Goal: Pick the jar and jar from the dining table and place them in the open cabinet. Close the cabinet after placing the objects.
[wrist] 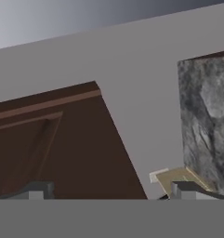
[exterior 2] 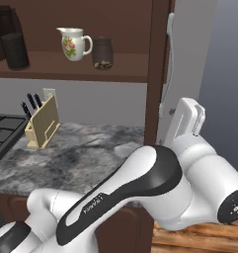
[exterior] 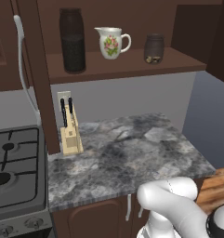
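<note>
Hand view: pincer [wrist: 108, 193] wide open, empty — door [wrist: 62, 144] just ahead, ready for closing; both jars [exterior: 73, 41] shelved in the base views.

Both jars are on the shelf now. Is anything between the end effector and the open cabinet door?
Nothing visible. In the right base view the open end effector hangs close beside the right edge of the cabinet door, near the lower end of its silver handle.

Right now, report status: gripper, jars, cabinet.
Gripper open, empty, facing the cabinet door. Tall jar and short jar on the cabinet shelf, white jug between them. Cabinet not closed.
</note>
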